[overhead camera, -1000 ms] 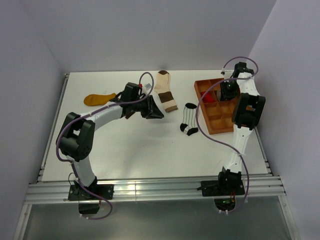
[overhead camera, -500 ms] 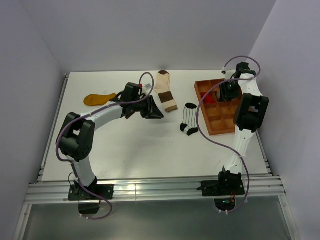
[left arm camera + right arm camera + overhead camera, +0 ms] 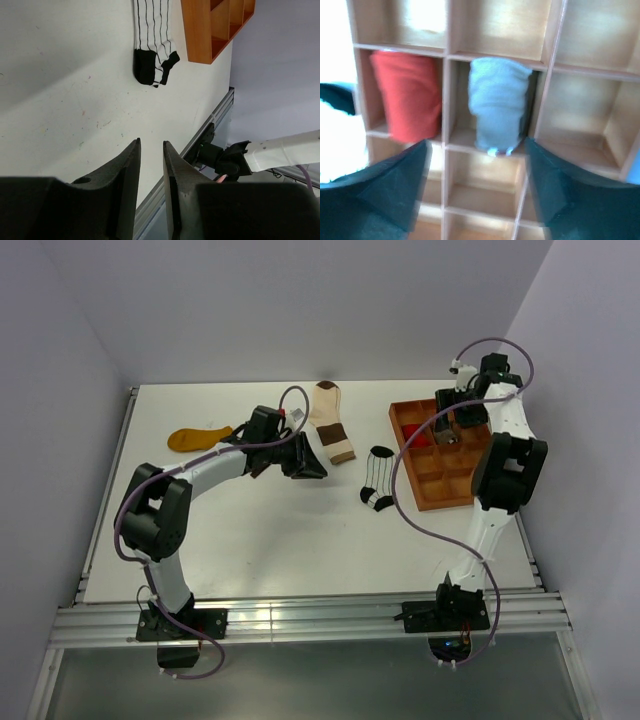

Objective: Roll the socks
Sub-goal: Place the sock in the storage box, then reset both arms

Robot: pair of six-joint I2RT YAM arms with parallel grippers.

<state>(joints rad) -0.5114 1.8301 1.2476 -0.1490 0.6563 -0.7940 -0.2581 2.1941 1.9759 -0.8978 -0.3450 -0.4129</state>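
Observation:
My right gripper (image 3: pixel 453 422) hangs open over the brown tray (image 3: pixel 443 505), nothing between its fingers. In the right wrist view the gripper (image 3: pixel 476 146) is wide apart above a rolled taupe-grey sock (image 3: pixel 499 102) standing in one compartment. A rolled red sock (image 3: pixel 407 102) fills the compartment to its left. On the table lie a mustard yellow sock (image 3: pixel 198 437), a cream-and-brown sock (image 3: pixel 332 430) and a white pinstriped sock (image 3: pixel 378 478). My left gripper (image 3: pixel 306 456) hovers near those last two, jaws (image 3: pixel 151 143) narrowly parted and empty. The pinstriped sock (image 3: pixel 152 45) lies ahead of it.
The tray's wooden dividers (image 3: pixel 446 75) form several empty compartments around the two rolls. The tray's corner (image 3: pixel 200 30) sits close to the pinstriped sock. The metal rail (image 3: pixel 300 615) runs along the table's near edge.
My right gripper has opened wide and drawn back from the taupe-grey roll, which now stands alone in its compartment. The left arm has not moved.

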